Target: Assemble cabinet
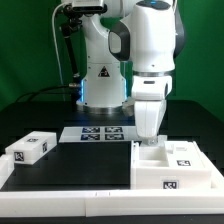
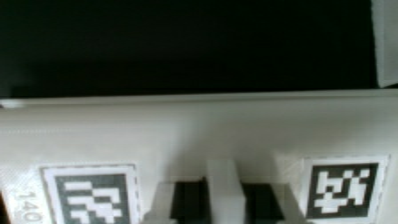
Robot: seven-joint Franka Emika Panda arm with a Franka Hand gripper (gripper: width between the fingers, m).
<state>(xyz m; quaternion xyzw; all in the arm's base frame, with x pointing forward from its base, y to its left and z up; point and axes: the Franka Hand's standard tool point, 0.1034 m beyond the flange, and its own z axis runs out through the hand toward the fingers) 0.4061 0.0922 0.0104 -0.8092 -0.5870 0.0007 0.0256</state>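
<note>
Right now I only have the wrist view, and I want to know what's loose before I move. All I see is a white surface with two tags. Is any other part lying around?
Observer: Yes. A small white block with a tag lies well apart from the cabinet, toward the exterior view's left.
Operator: Where does the gripper stand over the cabinet?
Observer: The gripper points straight down at the cabinet's end nearer the exterior view's left, not over its middle.
Operator: Anything between the block and the cabinet?
Observer: Only the marker board, lying flat further back between them.
</note>
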